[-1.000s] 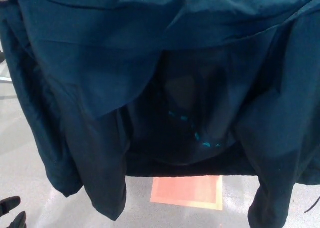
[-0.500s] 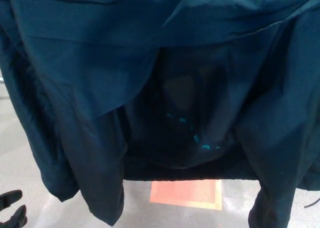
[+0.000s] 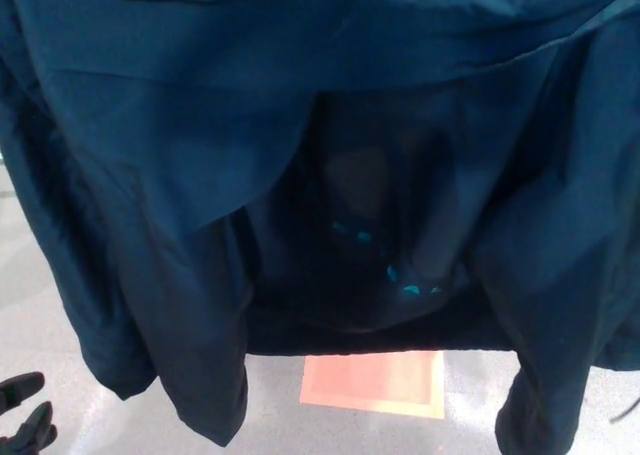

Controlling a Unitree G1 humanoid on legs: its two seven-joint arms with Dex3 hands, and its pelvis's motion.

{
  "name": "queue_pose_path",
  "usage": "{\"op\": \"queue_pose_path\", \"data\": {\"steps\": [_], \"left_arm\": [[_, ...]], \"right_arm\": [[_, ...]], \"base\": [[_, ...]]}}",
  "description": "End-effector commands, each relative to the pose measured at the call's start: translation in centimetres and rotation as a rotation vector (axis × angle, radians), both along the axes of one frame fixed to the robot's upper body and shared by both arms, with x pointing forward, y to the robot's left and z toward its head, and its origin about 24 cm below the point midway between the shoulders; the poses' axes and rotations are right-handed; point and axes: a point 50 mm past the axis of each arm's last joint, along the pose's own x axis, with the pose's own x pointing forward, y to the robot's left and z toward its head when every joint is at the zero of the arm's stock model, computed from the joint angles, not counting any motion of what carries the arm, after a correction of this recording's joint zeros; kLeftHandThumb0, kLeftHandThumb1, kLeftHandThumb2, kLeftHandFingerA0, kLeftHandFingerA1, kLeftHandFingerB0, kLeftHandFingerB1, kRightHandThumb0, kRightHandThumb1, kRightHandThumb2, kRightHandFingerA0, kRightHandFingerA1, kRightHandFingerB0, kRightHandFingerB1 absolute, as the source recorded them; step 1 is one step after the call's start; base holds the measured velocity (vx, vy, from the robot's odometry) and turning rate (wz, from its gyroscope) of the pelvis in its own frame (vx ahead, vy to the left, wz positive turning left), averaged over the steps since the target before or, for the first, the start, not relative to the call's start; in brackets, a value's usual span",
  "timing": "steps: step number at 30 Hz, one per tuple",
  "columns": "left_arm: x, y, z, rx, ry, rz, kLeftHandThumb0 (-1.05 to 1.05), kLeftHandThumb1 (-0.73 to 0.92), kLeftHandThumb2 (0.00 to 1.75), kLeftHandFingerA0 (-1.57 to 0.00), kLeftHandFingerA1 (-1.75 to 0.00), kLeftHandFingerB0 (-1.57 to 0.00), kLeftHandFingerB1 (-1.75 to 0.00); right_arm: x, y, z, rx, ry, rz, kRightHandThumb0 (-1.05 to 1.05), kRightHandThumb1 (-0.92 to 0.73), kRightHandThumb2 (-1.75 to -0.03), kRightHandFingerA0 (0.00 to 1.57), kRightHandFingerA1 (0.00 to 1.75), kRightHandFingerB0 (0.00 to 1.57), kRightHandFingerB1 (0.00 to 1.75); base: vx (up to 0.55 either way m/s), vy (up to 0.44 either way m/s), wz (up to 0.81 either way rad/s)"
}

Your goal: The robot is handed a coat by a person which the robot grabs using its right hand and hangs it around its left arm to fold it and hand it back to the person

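A dark teal coat (image 3: 200, 135) hangs spread out close in front of the head camera and fills most of the view. Its dark lining (image 3: 370, 245) shows in the middle, with small bright teal marks on it. Sleeves or side panels hang down at the left and at the right (image 3: 545, 305). My left hand (image 3: 24, 415) shows only as black fingers in the bottom left corner, apart from the coat and holding nothing, fingers spread. My right hand is hidden from view. Whoever holds the coat up is hidden behind it.
Below the coat lies a grey speckled floor (image 3: 60, 315) with an orange-pink square mat (image 3: 375, 383) on it. A thin dark cable end (image 3: 630, 407) shows at the right edge.
The coat has come slightly closer and now covers the top edge of the view completely. My left hand's fingers have shifted a little in the bottom left corner.
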Motion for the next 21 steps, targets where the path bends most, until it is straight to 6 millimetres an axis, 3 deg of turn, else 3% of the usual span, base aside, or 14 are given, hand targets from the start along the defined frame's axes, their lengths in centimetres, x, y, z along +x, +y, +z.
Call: {"op": "queue_pose_path", "data": {"steps": [1, 2, 3, 4, 7, 8, 9, 10, 12, 13, 14, 15, 19, 21], "left_arm": [[0.3, 1.2, 1.2, 0.022, -0.047, 0.010, -0.40, 0.56, 0.90, -0.42, -0.56, -0.29, -0.49], [0.1, 1.3, 1.2, -0.010, -0.064, 0.014, -0.42, 0.55, 0.89, -0.40, -0.56, -0.27, -0.48], [0.1, 1.3, 1.2, -0.012, -0.066, 0.012, -0.42, 0.56, 0.89, -0.40, -0.56, -0.28, -0.48], [0.1, 1.3, 1.2, -0.006, -0.066, 0.003, -0.42, 0.57, 0.89, -0.39, -0.55, -0.27, -0.48], [0.2, 1.3, 1.2, -0.007, -0.065, 0.004, -0.45, 0.57, 0.88, -0.39, -0.54, -0.30, -0.48], [0.2, 1.3, 1.2, -0.003, -0.062, 0.002, -0.44, 0.56, 0.89, -0.40, -0.55, -0.28, -0.48], [0.2, 1.3, 1.2, 0.000, -0.061, 0.001, -0.44, 0.56, 0.89, -0.40, -0.55, -0.28, -0.48], [0.2, 1.2, 1.2, 0.001, -0.062, -0.006, -0.40, 0.73, 0.61, -0.46, -0.41, -0.39, -0.36], [-0.1, 1.1, 0.9, -0.012, -0.054, 0.003, -0.41, 0.69, 0.60, -0.49, -0.42, -0.43, -0.37], [0.0, 1.1, 0.9, -0.014, -0.058, 0.000, -0.43, 0.55, 0.90, -0.42, -0.57, -0.32, -0.50], [0.0, 1.1, 1.0, -0.016, -0.059, 0.000, -0.43, 0.55, 0.90, -0.42, -0.57, -0.32, -0.50], [0.1, 1.1, 0.9, -0.027, -0.060, 0.021, -0.40, 0.67, 0.59, -0.51, -0.42, -0.46, -0.38], [-0.6, 1.2, 0.8, -0.009, -0.057, -0.013, -0.45, 0.71, 0.62, -0.44, -0.40, -0.39, -0.37], [-0.3, 1.1, 0.9, -0.013, -0.064, -0.010, -0.44, 0.56, 0.89, -0.41, -0.56, -0.31, -0.49]], "right_arm": [[3.2, -1.6, -7.6, -0.607, 0.275, -0.127, -0.87, -0.50, -0.89, 0.00, 0.05, 0.00, 0.00], [3.5, -2.0, -8.6, -0.665, 0.273, -0.115, -0.90, -0.53, -0.92, 0.00, 0.04, 0.00, 0.00], [3.6, -2.1, -8.9, -0.684, 0.275, -0.121, -0.89, -0.63, -0.60, 0.00, 0.00, 0.00, 0.00], [3.7, -2.2, -9.2, -0.698, 0.278, -0.129, -0.90, -0.53, -0.91, 0.00, 0.04, 0.00, 0.00], [3.9, -2.7, -10.1, -0.720, 0.288, -0.127, -0.89, -0.53, -0.92, 0.00, 0.08, 0.00, 0.01], [3.9, -2.9, -10.7, -0.734, 0.296, -0.130, -0.85, -0.66, -0.60, 0.00, 0.14, 0.00, 0.00], [4.0, -3.0, -10.9, -0.740, 0.299, -0.130, -0.85, -0.66, -0.60, 0.00, 0.14, 0.00, 0.00], [4.0, -3.2, -11.3, -0.742, 0.311, -0.133, -0.91, -0.57, -0.93, 0.00, 0.05, 0.00, 0.00], [4.0, -3.7, -12.7, -0.790, 0.318, -0.139, -0.92, -0.59, -0.93, 0.00, 0.04, 0.00, 0.00], [4.0, -3.8, -12.9, -0.806, 0.307, -0.133, -0.93, -0.61, -0.93, 0.00, 0.02, 0.00, 0.00], [4.0, -3.9, -13.0, -0.809, 0.304, -0.127, -0.93, -0.61, -0.93, 0.00, 0.02, 0.00, 0.00], [4.1, -4.1, -13.2, -0.815, 0.318, -0.120, -0.93, -0.60, -0.93, 0.00, 0.02, 0.00, 0.00], [4.0, -4.6, -14.2, -0.849, 0.350, -0.123, -0.93, -0.59, -0.92, 0.00, 0.00, 0.00, 0.00], [4.1, -4.9, -14.3, -0.863, 0.354, -0.128, -0.94, -0.60, -0.92, 0.00, 0.00, 0.00, 0.00]], "base": [[0.00, 0.000, 0.00], [0.00, 0.000, 0.00], [0.00, 0.000, 0.00], [0.00, 0.000, 0.00], [0.00, 0.000, 0.00], [0.00, 0.000, 0.00], [0.00, 0.000, 0.00], [0.00, 0.000, 0.00], [0.00, 0.000, 0.00], [0.00, 0.000, 0.00], [0.00, 0.000, 0.00], [0.00, 0.000, 0.00], [0.00, 0.000, 0.00], [0.00, 0.000, 0.00]]}}
